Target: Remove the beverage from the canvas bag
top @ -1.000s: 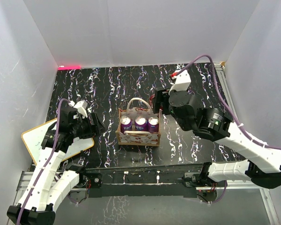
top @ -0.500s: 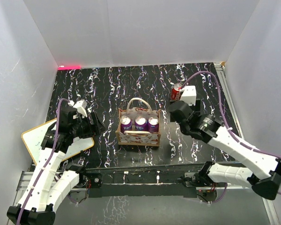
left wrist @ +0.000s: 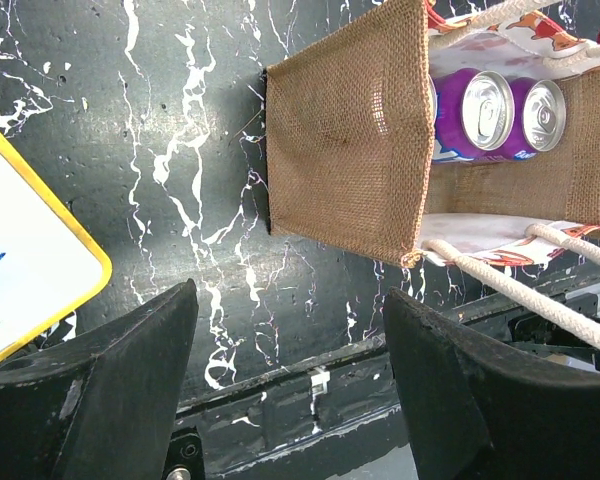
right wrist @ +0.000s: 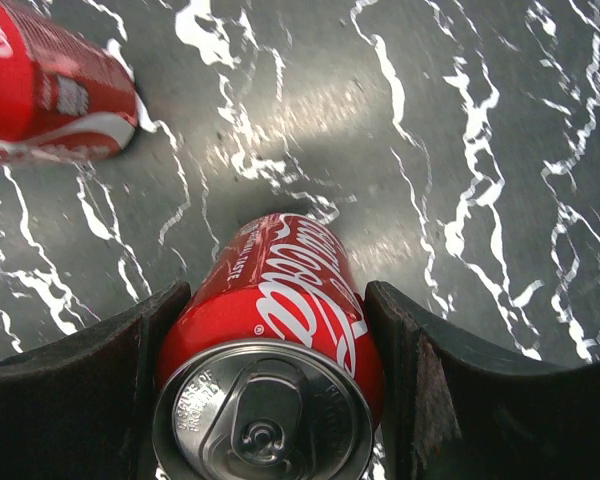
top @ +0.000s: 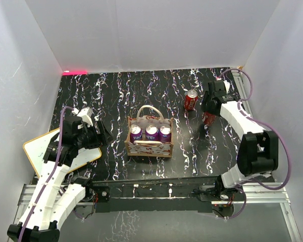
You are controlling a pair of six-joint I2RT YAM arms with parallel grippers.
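Fingers (right wrist: 70, 390) of the right gripper (right wrist: 265, 400) clamp a red can (right wrist: 270, 320) above the table (right wrist: 460, 150), well right of the canvas bag (top: 149, 147); the left gripper (left wrist: 290, 390) stands open, the bag's end just ahead, untouched.

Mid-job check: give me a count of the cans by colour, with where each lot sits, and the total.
Purple cans, in the canvas bag: 3
Red cans, outside the bag: 2 (one standing free, one between the fingers of the right gripper)
Total: 5 cans
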